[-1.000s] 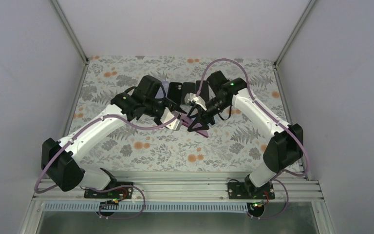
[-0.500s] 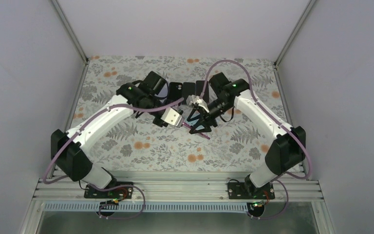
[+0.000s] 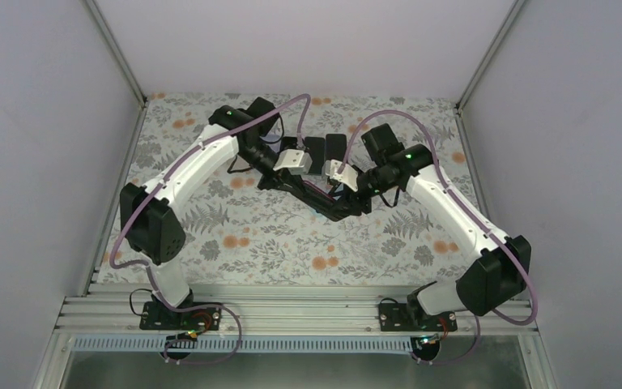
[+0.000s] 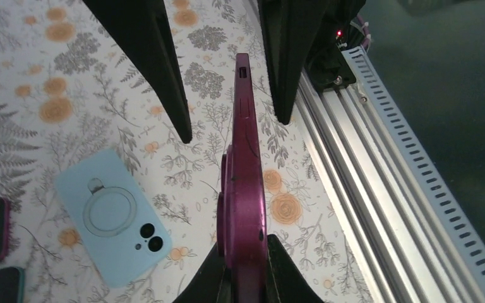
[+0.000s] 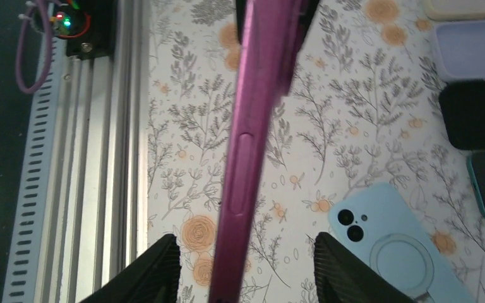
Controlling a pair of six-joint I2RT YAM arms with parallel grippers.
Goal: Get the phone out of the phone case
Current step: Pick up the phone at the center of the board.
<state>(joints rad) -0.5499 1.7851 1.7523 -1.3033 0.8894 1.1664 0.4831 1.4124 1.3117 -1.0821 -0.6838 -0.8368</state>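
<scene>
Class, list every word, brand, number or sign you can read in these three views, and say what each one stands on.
No readable text in any view.
Purple phone case: plain edge, no writing.
Light blue case: a ring and camera holes only, no lettering.
Black case: blank as far as it shows.
Metal rail: no markings visible.
</scene>
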